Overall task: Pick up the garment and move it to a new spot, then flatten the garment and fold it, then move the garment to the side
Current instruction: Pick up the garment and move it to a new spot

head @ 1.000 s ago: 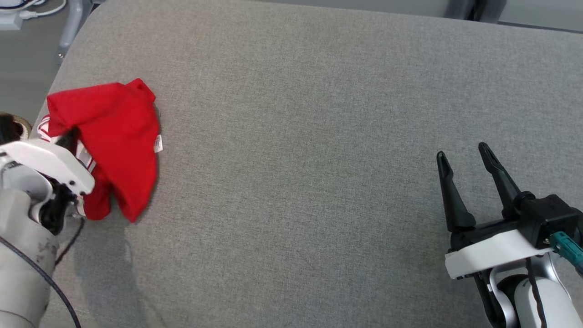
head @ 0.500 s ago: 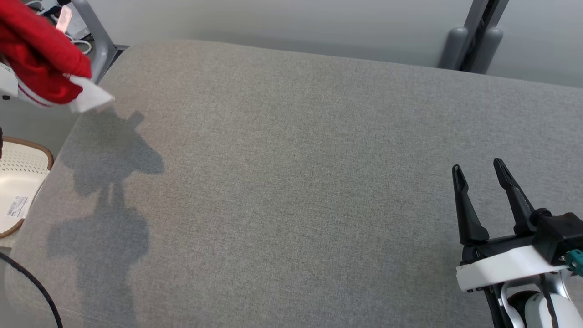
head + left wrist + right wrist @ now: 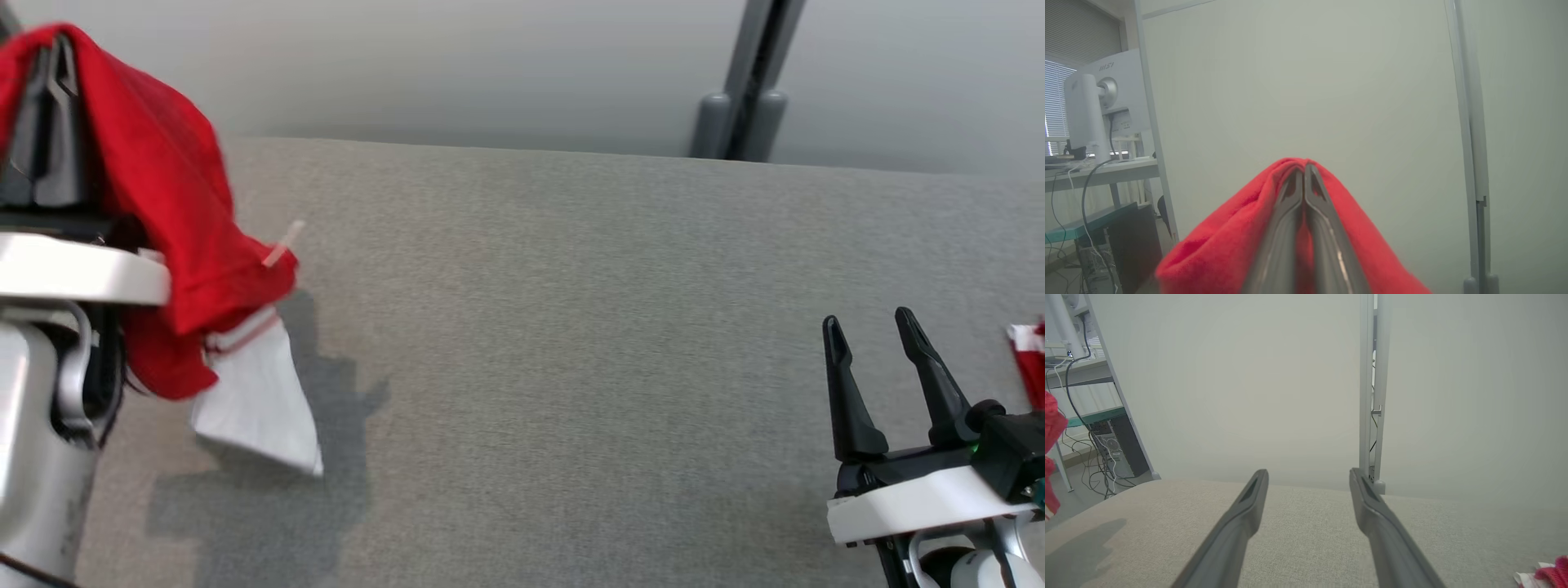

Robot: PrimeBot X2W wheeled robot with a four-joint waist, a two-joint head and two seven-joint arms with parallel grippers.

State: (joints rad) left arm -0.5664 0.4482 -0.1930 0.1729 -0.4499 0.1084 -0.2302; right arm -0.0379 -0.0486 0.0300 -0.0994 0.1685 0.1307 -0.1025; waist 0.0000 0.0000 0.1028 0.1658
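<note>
The garment (image 3: 171, 204) is red with a white, red-striped part hanging at its lower end. It hangs above the left end of the grey padded surface (image 3: 571, 367), draped over my left gripper (image 3: 51, 57). In the left wrist view the left gripper (image 3: 1304, 165) is shut, with the garment (image 3: 1224, 249) pinched at the tips and falling down both sides. My right gripper (image 3: 867, 320) stands open and empty over the surface at the lower right. In the right wrist view the right gripper (image 3: 1308, 473) also has its fingers well apart, and the garment (image 3: 1051, 428) shows at the left edge.
A second red and white piece of cloth (image 3: 1029, 359) lies at the right edge, just right of the right gripper. A grey post (image 3: 747, 82) rises behind the surface against a pale wall. A desk with a monitor (image 3: 1098, 102) stands beyond the left end.
My left gripper has lifted the garment off the surface and carried it up; it now hangs in the air. The head camera has tilted up. The right gripper stays open.
</note>
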